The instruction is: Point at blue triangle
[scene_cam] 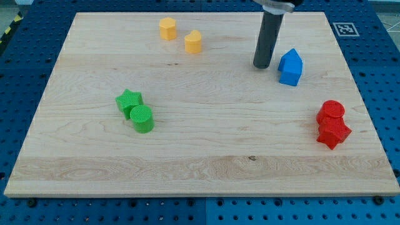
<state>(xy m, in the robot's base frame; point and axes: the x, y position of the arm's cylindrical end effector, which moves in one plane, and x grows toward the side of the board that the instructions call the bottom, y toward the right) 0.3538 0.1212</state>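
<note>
Where the arm comes down from the view's top, it ends in a straight dark rod (269, 37) and not a pincer, so no open or closed state can be told. The tip (262, 66) rests on the wooden worktop (200, 156) in its upper right part.

Findings, placed from the tip:
- The blue triangle (290, 67) stands just beside the tip, toward the view's right, at about the same height in the view. A narrow strip of bare wood shows between them; they do not touch.
- Two yellow blocks lie toward the view's left and top. The nearer yellow block (193, 42) is well apart from the tip; the farther yellow block (167, 29) sits just beyond it. Their exact shapes cannot be told.
- The green star (129, 101) and the green cylinder (142, 119) lie far toward the view's left and bottom, touching each other.
- Two red blocks lie toward the view's right and bottom, well apart from the tip. The upper red block (331, 112) looks rounded; the lower red block (333, 132) looks star-like and touches it.

The worktop rests on a blue perforated base (37, 37).
</note>
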